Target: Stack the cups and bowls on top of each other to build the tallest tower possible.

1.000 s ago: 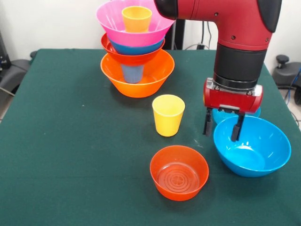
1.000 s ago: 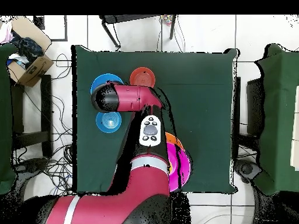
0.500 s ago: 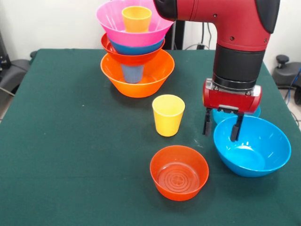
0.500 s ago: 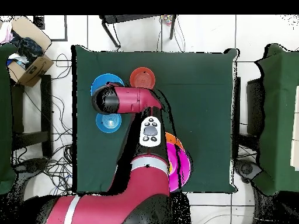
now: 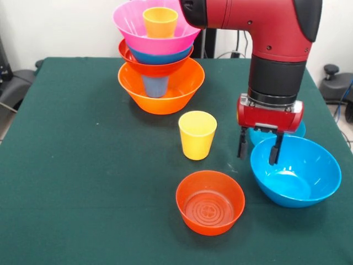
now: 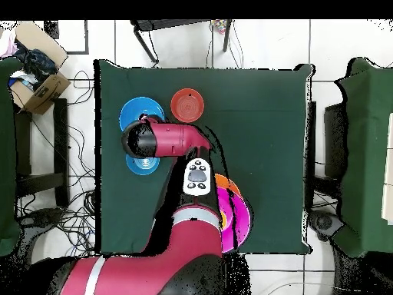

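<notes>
A: Front view, where's the hand?
B: Hand (image 5: 257, 148) hangs over the far-left rim of the large blue bowl (image 5: 298, 174), fingers apart, one outside the rim and one inside. Can't tell if either touches it. Nothing held.
A: Tower?
B: Back of the table (image 5: 83, 165), just left of centre. Big orange bowl (image 5: 165, 91) at the base with a blue cup (image 5: 155, 85) inside, then red-orange bowl (image 5: 151, 65), blue bowl (image 5: 162, 57), pink bowl (image 5: 138, 25), orange cup (image 5: 160, 22) upright on top.
A: Loose pieces?
B: Yellow cup (image 5: 197, 134) upright mid-table, near the tower. Red-orange bowl (image 5: 210, 202) nearer the camera, upright, empty. Small blue bowl (image 5: 255, 134) mostly hidden behind the hand.
A: Overhead?
B: Arm (image 6: 173, 138) covers the hand, so its state doesn't show there. Large blue bowl (image 6: 138, 113) and red-orange bowl (image 6: 186, 104) sit side by side near the top table edge. Small blue bowl (image 6: 143, 163) pokes out below the arm. Pink bowl (image 6: 236, 219) and orange bowl rim (image 6: 224, 182) show right of the arm.
</notes>
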